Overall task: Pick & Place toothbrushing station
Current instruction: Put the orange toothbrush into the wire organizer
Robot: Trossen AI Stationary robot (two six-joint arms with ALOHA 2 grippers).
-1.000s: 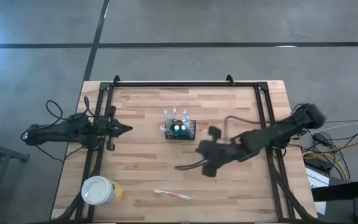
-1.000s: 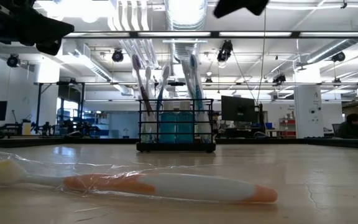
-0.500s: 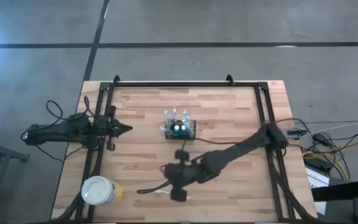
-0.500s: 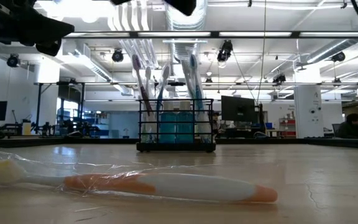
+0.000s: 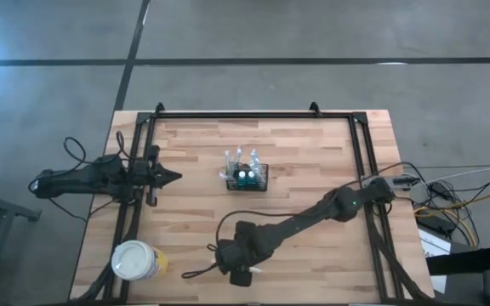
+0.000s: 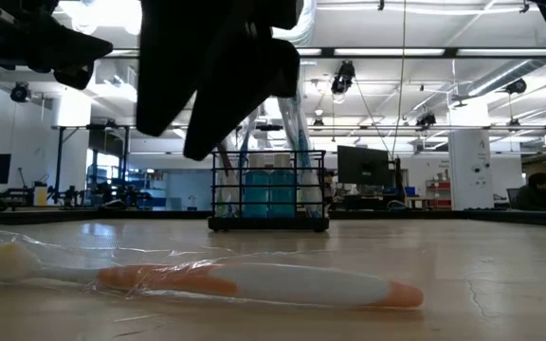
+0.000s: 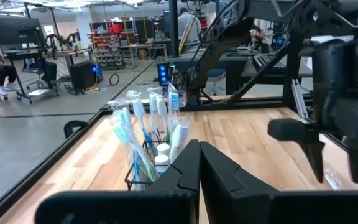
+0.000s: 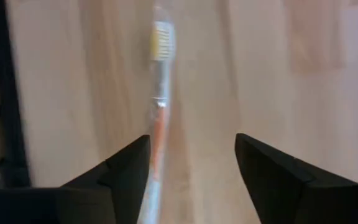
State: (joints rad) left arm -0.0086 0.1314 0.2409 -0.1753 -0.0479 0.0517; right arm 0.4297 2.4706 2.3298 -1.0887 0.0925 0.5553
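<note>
The toothbrushing station (image 5: 245, 177), a black wire caddy holding several wrapped toothbrushes and blue bottles, stands on its base at the table's middle (image 6: 268, 194). A toothbrush in clear wrap (image 6: 254, 282), with an orange and white handle, lies flat near the front edge (image 8: 160, 93). My right gripper (image 5: 232, 259) hangs open above it, fingers pointing down (image 6: 216, 85), without touching; in the right wrist view (image 8: 191, 168) the brush runs close by one finger. My left gripper (image 5: 173, 178) rests shut at the table's left, pointing at the caddy (image 7: 199, 168).
A round yellow cup with a white lid (image 5: 134, 261) stands at the front left corner. A black frame (image 5: 253, 114) runs along the table's far, left and right sides. Apart from the wrapped toothbrush, bare wood lies between the caddy and the front edge.
My right gripper has swung from beside the caddy toward the table's near edge and to the left, and has come down over the wrapped toothbrush. The toothbrush and the caddy have stayed where they were.
</note>
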